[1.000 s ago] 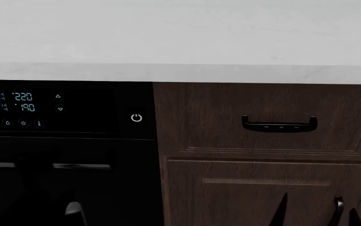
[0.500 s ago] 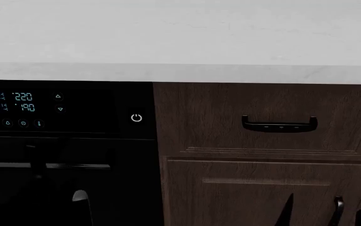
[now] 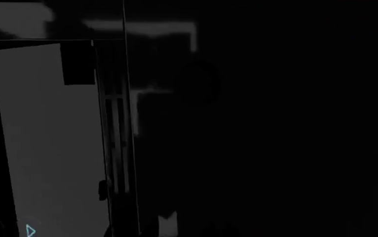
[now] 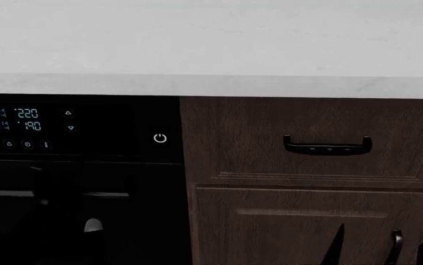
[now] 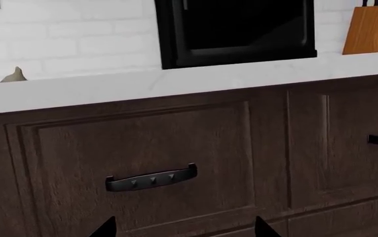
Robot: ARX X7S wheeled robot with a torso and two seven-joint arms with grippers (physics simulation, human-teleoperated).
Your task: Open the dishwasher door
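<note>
The dishwasher door (image 4: 145, 182) is the glossy black panel at the left, with a cyan digit display (image 4: 9, 120) and a white power symbol (image 4: 160, 138). Its thin grey bar handle (image 4: 108, 194) runs across the door. My left gripper (image 4: 58, 193) is a dark shape in front of the handle and hides a stretch of the bar. Its jaws do not show against the black. The left wrist view is almost black, with only grey reflections and cyan arrow marks (image 3: 31, 230). My right gripper (image 5: 185, 229) is open and empty before the brown cabinet. Its tips also show low in the head view (image 4: 379, 255).
A white countertop (image 4: 211, 49) overhangs the fronts. Right of the dishwasher is a dark brown drawer front with a black handle (image 4: 328, 146) and a cabinet door with an upright handle (image 4: 396, 243). A black microwave (image 5: 235, 29) and a knife block (image 5: 372, 29) stand on the counter.
The dark gap that my left gripper makes in the handle bar has shifted right and widened, and the arm's grey part has risen. My right gripper's tips have drifted slightly right.
</note>
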